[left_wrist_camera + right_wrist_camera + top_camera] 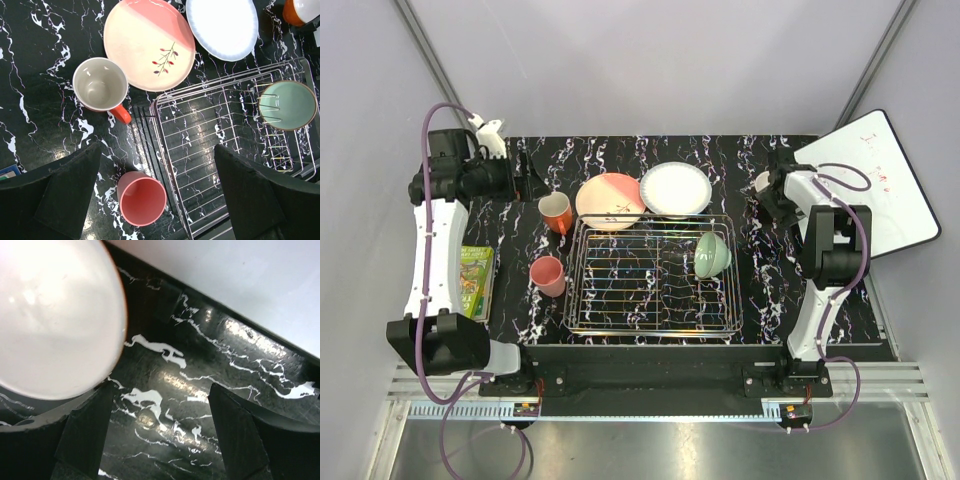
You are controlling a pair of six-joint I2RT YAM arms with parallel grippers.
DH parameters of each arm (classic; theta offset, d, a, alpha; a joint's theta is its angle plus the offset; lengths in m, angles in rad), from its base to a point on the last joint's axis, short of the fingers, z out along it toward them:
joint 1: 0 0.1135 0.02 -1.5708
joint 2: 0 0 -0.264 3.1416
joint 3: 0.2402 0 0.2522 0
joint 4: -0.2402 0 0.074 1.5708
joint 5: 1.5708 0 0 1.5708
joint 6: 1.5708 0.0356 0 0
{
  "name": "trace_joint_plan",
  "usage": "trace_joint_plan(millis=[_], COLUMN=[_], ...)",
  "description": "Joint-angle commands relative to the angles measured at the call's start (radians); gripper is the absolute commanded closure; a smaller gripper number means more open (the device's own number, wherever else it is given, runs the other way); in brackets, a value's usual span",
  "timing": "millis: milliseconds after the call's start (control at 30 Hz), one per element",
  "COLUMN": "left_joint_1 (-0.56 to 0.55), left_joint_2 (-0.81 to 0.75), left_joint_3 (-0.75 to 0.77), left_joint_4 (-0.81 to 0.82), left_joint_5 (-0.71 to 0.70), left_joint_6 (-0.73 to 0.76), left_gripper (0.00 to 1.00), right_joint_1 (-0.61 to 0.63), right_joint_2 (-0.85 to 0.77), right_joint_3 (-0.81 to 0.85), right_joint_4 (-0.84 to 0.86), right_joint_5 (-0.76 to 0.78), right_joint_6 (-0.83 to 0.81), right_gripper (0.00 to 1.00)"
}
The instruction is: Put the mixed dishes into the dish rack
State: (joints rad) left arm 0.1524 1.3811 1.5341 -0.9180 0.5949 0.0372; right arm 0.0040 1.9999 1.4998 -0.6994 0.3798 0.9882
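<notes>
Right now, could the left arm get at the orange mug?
Probably yes: the orange mug stands upright in the open, nothing over it, and the left gripper hangs open close by.

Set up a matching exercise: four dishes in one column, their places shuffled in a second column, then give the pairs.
1. pale green bowl
2. white plate
3. smaller pink mug
4. orange bowl

A. on the table, beside the dish rack on its left
B. inside the dish rack, at its right end
C. by the right fingers, at the table's far right
D. on the table beyond the rack, right of the pink-and-peach plate

Pairs: 1-B, 2-D, 3-A, 4-C
</notes>
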Motion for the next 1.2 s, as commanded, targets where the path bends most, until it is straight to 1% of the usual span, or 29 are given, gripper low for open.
trace_joint_plan(millis=[0,233,467,567,767,967,1167], left_joint_1=[0.006,0.006,0.006,0.004,0.007,0.006,0.006], left_joint_2=[-0.016,-0.004,0.001,-0.002,-0.008,-0.014,-0.019], left_joint_3=[-0.017,-0.019,-0.020,-0.028,-0.038,-0.043,-0.035], left_joint_4=[0.036,0.036,0.034,0.036,0.036,0.034,0.030], left_joint_5=[0.006,0.016,0.036,0.025,0.014,0.005,0.003], left_joint_6=[0.023,0.026,0.027,0.033,0.040,0.041,0.041], left_gripper=[0.01,0.01,0.01,0.01,0.01,0.01,0.01], right_joint_1=[-0.025,-0.025,-0.025,-0.030,-0.047,-0.064,-0.079], right_joint_2=[-0.009,-0.139,-0.174,-0.165,-0.061,-0.009,0.028], right_joint_3=[0.025,-0.098,-0.098,-0.081,-0.006,0.033,0.036], right_joint_4=[0.035,0.109,0.121,0.126,0.127,0.126,0.126], right_joint_5=[0.002,-0.087,-0.128,-0.105,-0.087,-0.071,-0.036], right_joint_6=[-0.003,-0.014,-0.011,-0.002,0.006,0.001,-0.016], right_gripper=[0.16,0.15,0.15,0.15,0.17,0.17,0.23])
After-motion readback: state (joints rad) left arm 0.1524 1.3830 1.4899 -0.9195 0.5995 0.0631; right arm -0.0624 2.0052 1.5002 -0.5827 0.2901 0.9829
